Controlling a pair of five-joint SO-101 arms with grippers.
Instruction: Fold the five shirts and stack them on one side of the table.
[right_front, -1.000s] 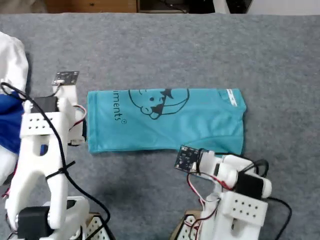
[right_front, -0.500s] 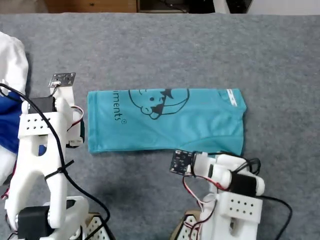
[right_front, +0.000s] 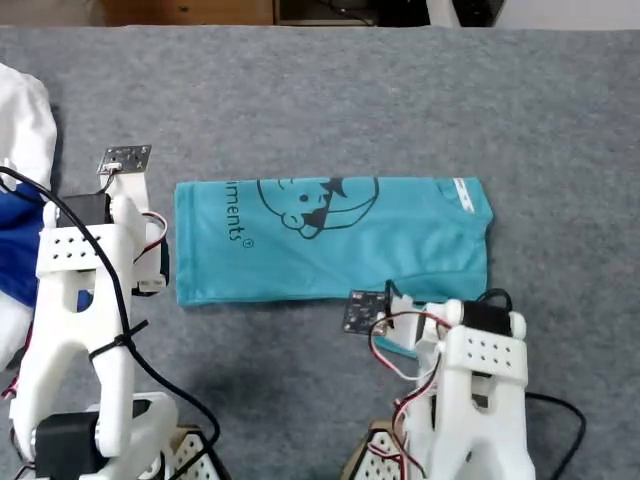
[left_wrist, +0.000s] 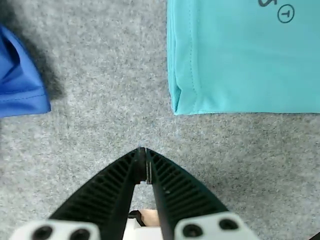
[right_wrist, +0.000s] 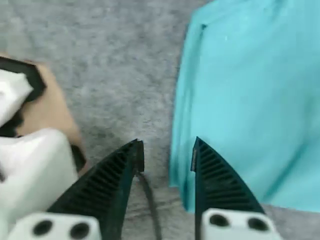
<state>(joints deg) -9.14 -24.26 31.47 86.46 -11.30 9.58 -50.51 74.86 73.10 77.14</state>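
Spanning the teal shirt (right_front: 330, 240) edge, the right end effector (right_wrist: 167, 150) gapes.

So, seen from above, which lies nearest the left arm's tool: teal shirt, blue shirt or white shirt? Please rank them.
From the left tool:
1. Teal shirt, just to its right.
2. Blue shirt, to its left.
3. White shirt, far-left table edge.

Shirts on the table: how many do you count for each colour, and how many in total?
teal shirt: 1
blue shirt: 1, partly hidden behind an arm
white shirt: 1, cut off by the picture's edge
Total: 3
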